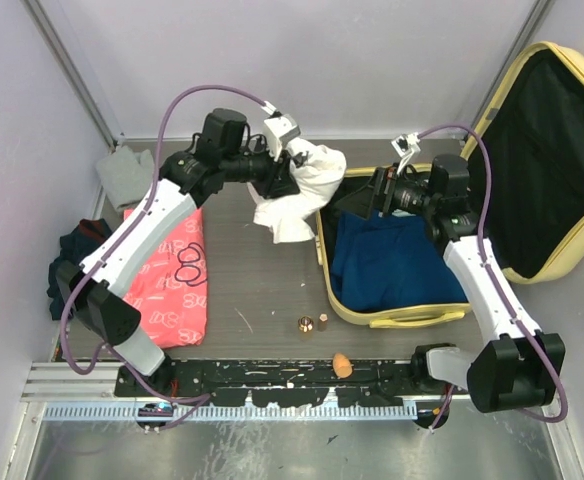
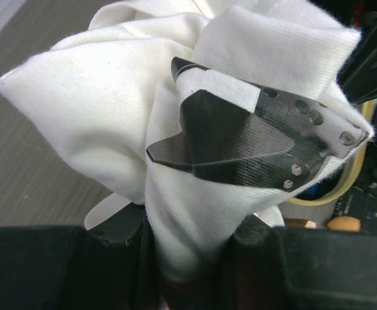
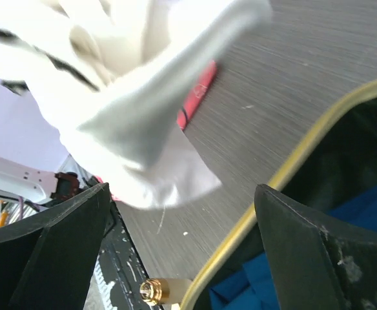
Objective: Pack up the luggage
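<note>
Top external view: a white cloth (image 1: 297,195) is held bunched by the left gripper (image 1: 292,168) above the table (image 1: 252,290), just beside the left wall of the open suitcase (image 1: 344,312). The suitcase lies at the right of the table with its lid raised on the right, and a blue garment (image 1: 392,265) is laid in its tray.

The chief risk is judged to be a snag at the rim. Much of the cloth hangs loose below the grip, so if it is carried across too low, the trailing folds could be caught on the yellow edge or left draped over it, half in and half out. If a handover is meant, a second risk is seen. The right gripper (image 3: 182,252) is spread wide with nothing between its fingers, and the cloth hangs beyond their tips, so a closing made too early would take only a thin fold, which could slip. Two small brass-coloured pieces (image 1: 312,323) near the front left corner of the suitcase could also be swept by a low hem.

The left arm is stretched forward and to the right, and its jaws are clamped on a thick wad of cloth, as the left wrist view shows. The right arm is bent over the suitcase, with its wrist pointed left toward the cloth above the rear left corner of the tray.
</note>
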